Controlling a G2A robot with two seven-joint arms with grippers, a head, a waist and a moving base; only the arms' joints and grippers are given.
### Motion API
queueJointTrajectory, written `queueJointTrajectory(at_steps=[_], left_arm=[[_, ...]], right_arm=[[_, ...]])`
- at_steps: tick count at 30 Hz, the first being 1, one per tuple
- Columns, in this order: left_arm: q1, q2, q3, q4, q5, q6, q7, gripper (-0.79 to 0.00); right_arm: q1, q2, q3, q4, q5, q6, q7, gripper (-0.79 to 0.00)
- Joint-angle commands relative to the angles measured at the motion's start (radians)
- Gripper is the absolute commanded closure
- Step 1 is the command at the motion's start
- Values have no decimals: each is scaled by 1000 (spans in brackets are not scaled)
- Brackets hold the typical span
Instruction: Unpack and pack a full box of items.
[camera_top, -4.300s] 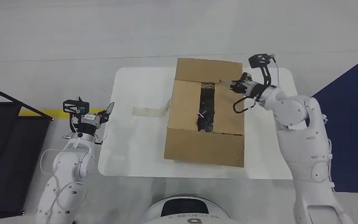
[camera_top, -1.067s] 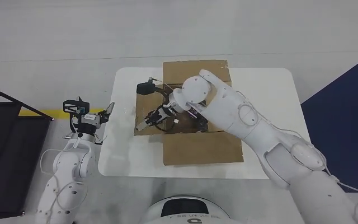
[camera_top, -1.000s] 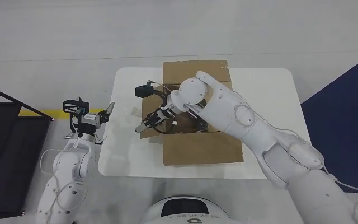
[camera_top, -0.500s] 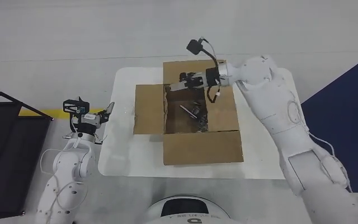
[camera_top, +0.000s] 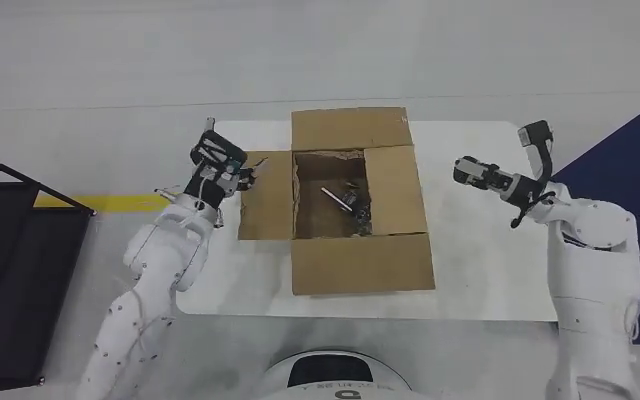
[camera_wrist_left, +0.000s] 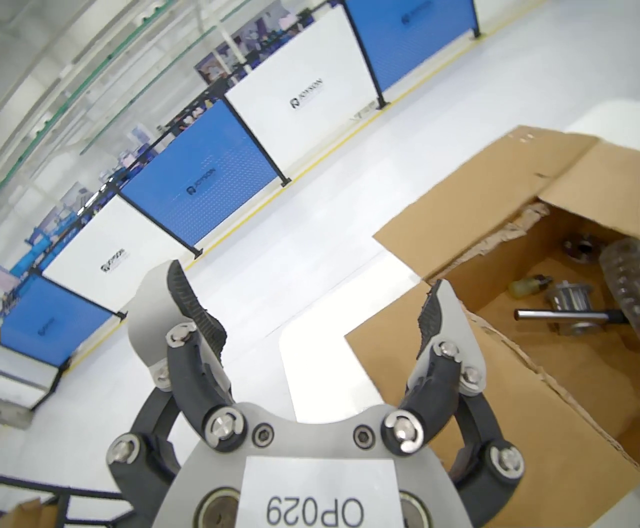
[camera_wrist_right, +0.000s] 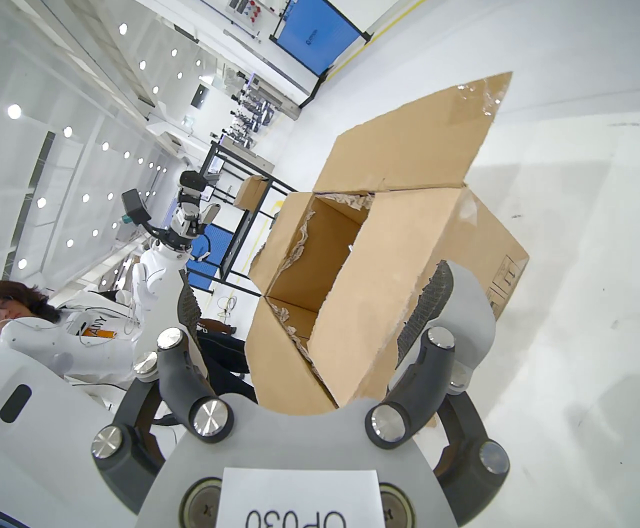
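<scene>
both wide open, nothing held: left gripper (camera_top: 245, 172) just beside left flap (camera_top: 263, 197) of box (camera_top: 365, 262), right gripper (camera_top: 462, 170) well apart. risk: snagging torn flap edges, shoving box.

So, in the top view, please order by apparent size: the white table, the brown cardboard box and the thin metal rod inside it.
Largest: the white table.
Next: the brown cardboard box, flaps open.
Smallest: the thin metal rod lying in the box.
</scene>
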Motion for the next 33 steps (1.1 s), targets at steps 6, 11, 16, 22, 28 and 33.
queueJointTrajectory(at_steps=[6,11,16,22,28,33], left_arm=[[-194,-52,306,208,101,5,-111,-785],[-268,-90,435,328,116,15,-139,-785],[-336,-132,520,442,64,42,-140,-785],[-401,-196,600,556,-37,195,-43,-785],[-459,-254,656,668,-112,256,-4,-785],[-485,-292,656,683,-193,332,80,-785]], right_arm=[[49,7,-50,140,18,-55,25,-785],[69,12,-69,213,67,-79,51,-785],[96,20,-98,256,95,-76,72,-785],[119,32,-130,311,120,-63,85,-785],[134,47,-171,347,151,-36,112,-785],[144,59,-210,358,227,-5,143,-785]])
